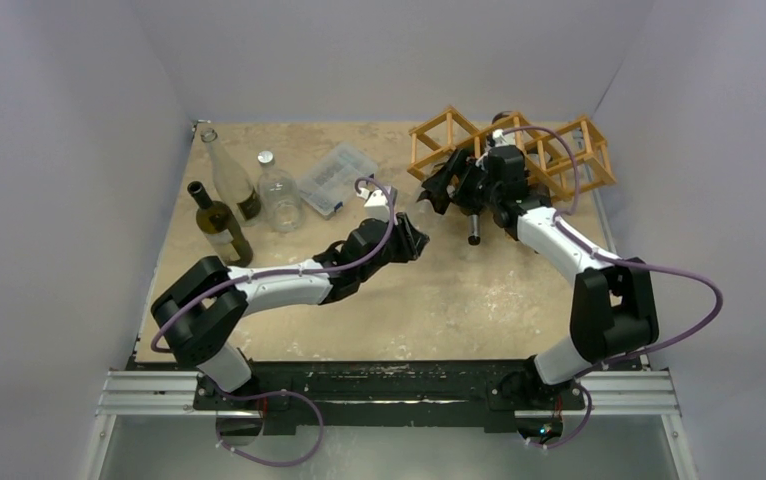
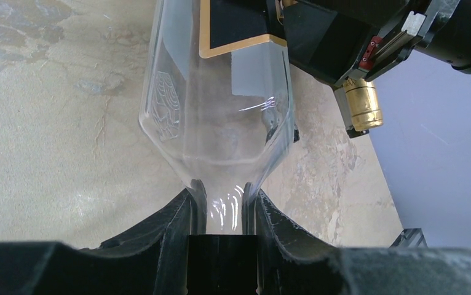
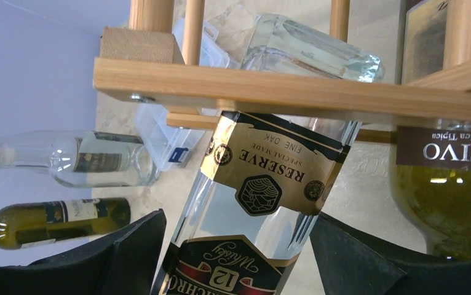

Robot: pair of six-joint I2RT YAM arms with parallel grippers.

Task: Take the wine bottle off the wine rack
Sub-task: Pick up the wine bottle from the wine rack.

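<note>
The wine bottle is clear glass with a black and gold label. Its base rests in a cell of the light wooden wine rack, and its neck slopes down toward the table's middle. My left gripper is shut on the bottle's neck just below the shoulder. My right gripper straddles the bottle's body close to the rack. Its jaws are open, with a gap showing on the left side.
A second bottle, yellow-green with a brown label, lies in the neighbouring rack cell, its capped neck poking out under my right wrist. At the back left stand a green bottle, two clear bottles and a clear plastic box.
</note>
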